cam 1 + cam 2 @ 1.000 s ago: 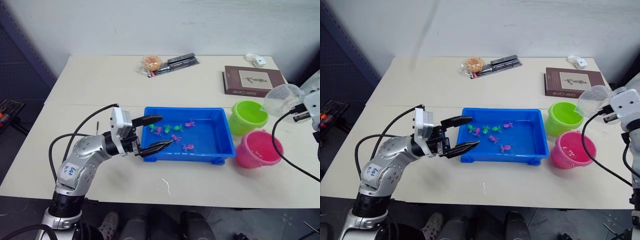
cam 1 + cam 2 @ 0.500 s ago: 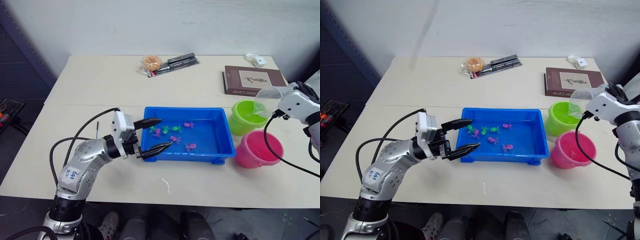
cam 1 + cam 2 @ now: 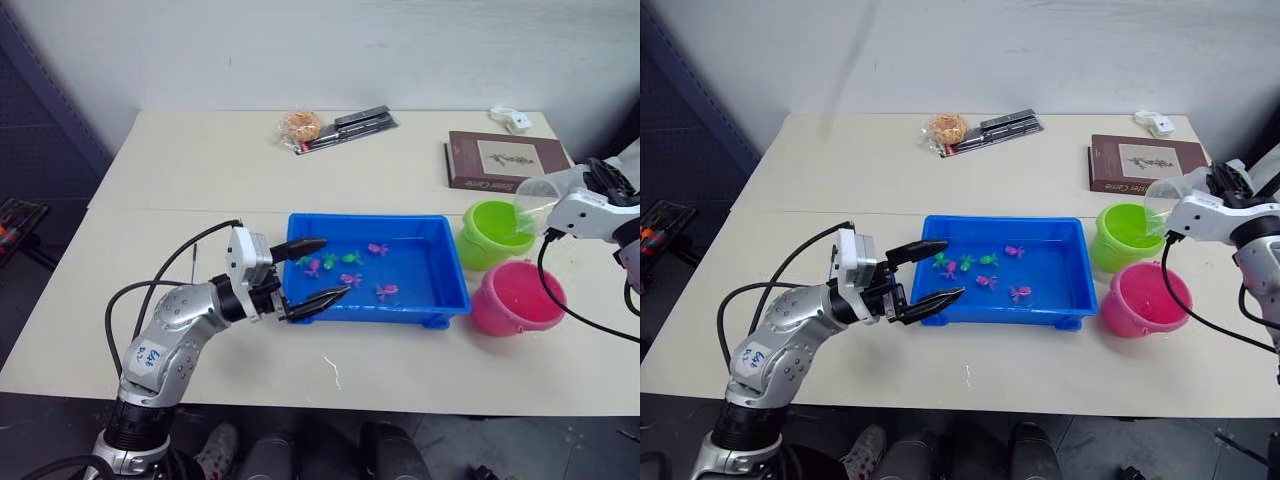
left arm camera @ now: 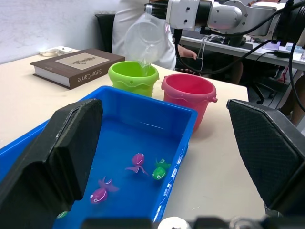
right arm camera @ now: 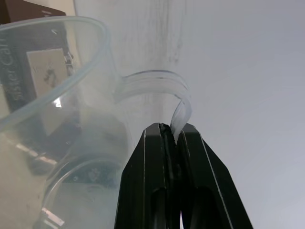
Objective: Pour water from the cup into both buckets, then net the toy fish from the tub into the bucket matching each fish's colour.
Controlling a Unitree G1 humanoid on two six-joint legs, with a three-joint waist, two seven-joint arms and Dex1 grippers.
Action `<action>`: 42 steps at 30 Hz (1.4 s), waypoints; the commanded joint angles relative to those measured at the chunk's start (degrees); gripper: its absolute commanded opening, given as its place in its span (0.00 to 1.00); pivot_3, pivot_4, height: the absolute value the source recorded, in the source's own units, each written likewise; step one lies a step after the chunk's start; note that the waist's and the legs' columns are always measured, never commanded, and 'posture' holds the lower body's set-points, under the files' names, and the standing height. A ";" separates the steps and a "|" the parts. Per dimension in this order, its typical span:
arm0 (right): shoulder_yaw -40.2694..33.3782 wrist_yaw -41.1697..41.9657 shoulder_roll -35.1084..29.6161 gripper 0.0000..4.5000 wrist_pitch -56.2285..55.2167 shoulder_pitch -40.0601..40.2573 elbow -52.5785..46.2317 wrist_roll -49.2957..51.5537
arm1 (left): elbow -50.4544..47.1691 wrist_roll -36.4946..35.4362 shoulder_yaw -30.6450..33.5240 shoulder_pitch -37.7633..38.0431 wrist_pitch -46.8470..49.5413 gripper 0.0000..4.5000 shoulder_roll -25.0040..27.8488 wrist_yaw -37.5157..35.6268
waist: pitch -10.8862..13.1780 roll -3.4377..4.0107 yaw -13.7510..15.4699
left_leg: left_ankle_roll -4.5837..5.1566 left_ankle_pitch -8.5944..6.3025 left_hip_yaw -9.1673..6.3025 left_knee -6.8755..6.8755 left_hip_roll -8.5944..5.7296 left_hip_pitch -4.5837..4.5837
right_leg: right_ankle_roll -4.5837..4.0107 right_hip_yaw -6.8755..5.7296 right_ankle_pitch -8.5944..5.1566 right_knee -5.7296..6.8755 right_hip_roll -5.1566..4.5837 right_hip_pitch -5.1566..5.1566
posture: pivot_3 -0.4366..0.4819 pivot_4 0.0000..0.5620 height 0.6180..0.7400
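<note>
The clear cup [image 3: 540, 200] was held by its handle, pinched in the right hand [image 5: 172, 138], tilted directly over the green bucket [image 3: 496, 233]. The pink bucket [image 3: 517, 297] stood just beside. The left hand [image 3: 308, 270] was spread open at the blue tub [image 3: 440, 275], where toy fish [image 3: 348, 269] lay.

On the table [image 3: 180, 160] the tub [image 3: 445, 262] sits at centre with the toy fish [image 3: 347, 270] inside it. At its three o'clock stand two buckets [image 3: 495, 234], one nearer, one farther. A book [image 3: 500, 160] lies at one o'clock, a packet and pens [image 3: 335, 125] at twelve. The cup [image 3: 538, 200] hangs over the farther bucket
</note>
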 commanded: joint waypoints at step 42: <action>-45.02 9.47 30.81 0.01 28.12 12.69 -6.96 59.76 | -5.25 -11.11 0.95 -7.58 5.47 1.00 3.72 -8.56 | 0.02 0.12 0.00 | 0.04 0.03 -0.05 -0.04 -0.01 0.02 | 0.02 0.05 0.02 0.11 0.03 0.08 | 0.48 0.27 0.99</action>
